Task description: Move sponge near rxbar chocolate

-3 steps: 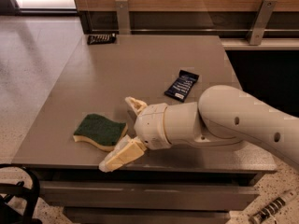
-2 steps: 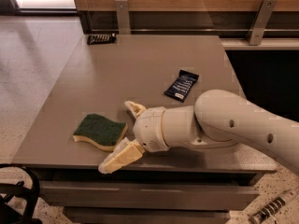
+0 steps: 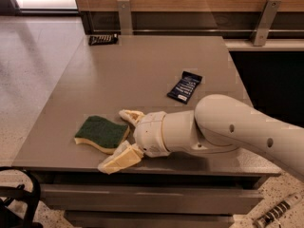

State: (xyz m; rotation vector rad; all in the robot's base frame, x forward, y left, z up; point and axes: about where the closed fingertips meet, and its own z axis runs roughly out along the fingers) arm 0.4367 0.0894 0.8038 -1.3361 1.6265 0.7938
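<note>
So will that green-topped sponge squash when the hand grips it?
Probably: the sponge has a pale foam body that looks soft, so it should give. Lying flat, it's unlikely to roll and would likely slide if pushed. The hand, open, straddles one end of it near the table front edge.

On the surface (image 3: pixel 142 65): 1 sponge (image 3: pixel 101 133); 2 snack bars, namely 1 rxbar chocolate (image 3: pixel 103 39) and 1 dark blue bar wrapper (image 3: pixel 184 87); 1 end effector (image 3: pixel 113 140), which sits at the sponge's right edge.
</note>
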